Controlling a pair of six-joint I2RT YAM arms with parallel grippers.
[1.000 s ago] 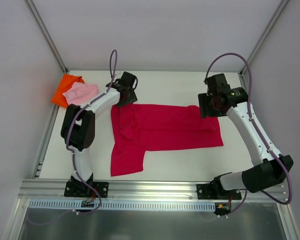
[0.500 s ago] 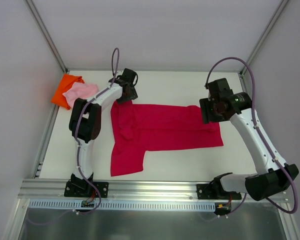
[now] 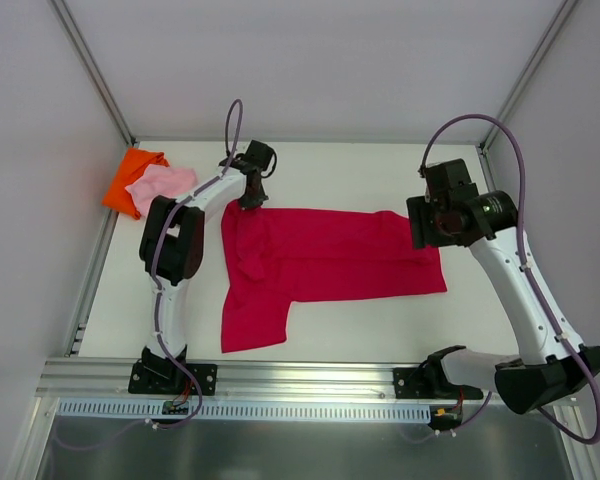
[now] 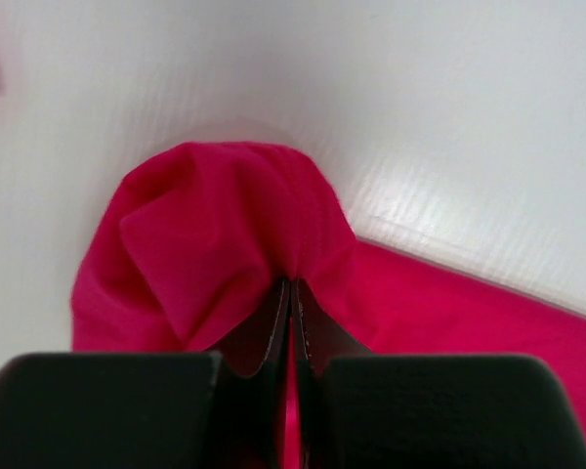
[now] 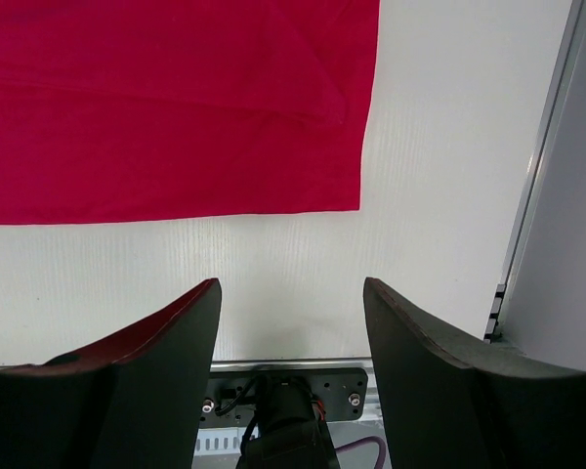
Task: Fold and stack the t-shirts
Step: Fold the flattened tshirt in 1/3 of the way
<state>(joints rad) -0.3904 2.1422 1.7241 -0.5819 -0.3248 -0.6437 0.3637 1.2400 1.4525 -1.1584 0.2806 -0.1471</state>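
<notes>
A white table (image 3: 350,170) carries a crimson shirt (image 3: 330,255) spread out mid-frame; at upper left an orange bundle (image 3: 130,172) lies partly under a pink bundle (image 3: 162,184).

Left arm (image 3: 202,200) reaching forward, left hand (image 4: 291,285) pinched closed, right arm (image 3: 507,268) raised, right hand (image 5: 291,293) spread wide

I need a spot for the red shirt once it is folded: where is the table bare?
Bare table runs along the back wall, beyond the crimson shirt. Another strip lies between its near hem and the front rail. The far left corner is crowded: pink shirt, orange shirt, and the left gripper pinching the crimson cloth.
</notes>
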